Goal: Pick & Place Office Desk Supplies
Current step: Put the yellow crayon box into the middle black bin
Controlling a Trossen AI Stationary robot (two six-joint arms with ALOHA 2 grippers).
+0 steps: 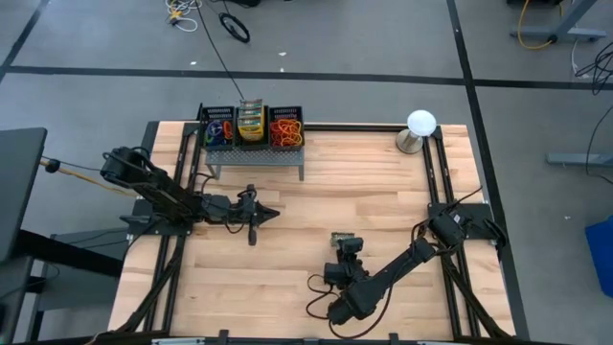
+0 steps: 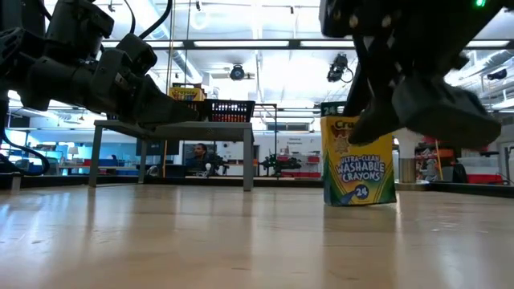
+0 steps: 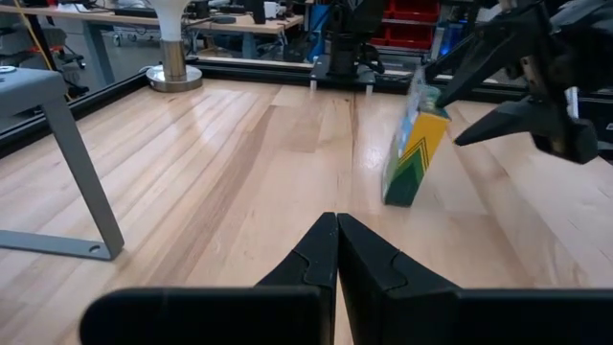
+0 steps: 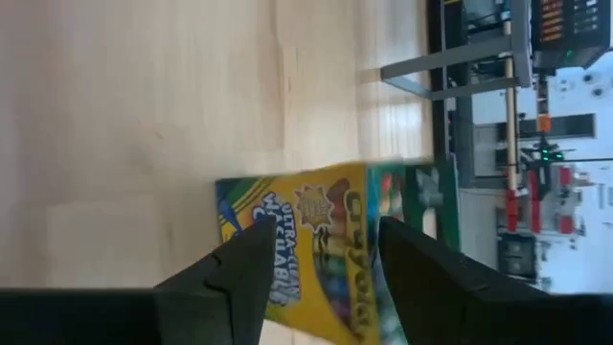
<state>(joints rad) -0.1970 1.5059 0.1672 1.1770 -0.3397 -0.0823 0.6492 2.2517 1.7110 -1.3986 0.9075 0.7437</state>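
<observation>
A yellow-and-green crayon box stands upright on its bottom end on the wooden table, right of the middle; the low view shows its front. My right gripper is open, low over the table, with its fingers by the box's upper part. My left gripper is shut and hovers left of the middle, pointing toward the box. More crayon boxes and rubber bands sit in black baskets at the far edge. My right gripper stands open at the crayon box's upper part, coming level from the table's near side. Whether either finger touches the box, I cannot tell. The box stands on the table.
A grey raised stand at the far edge carries the black baskets. A white ball on a metal base stands at the far right corner. Black frame rails run along the table's left and right sides. Bare wood lies between the arms.
</observation>
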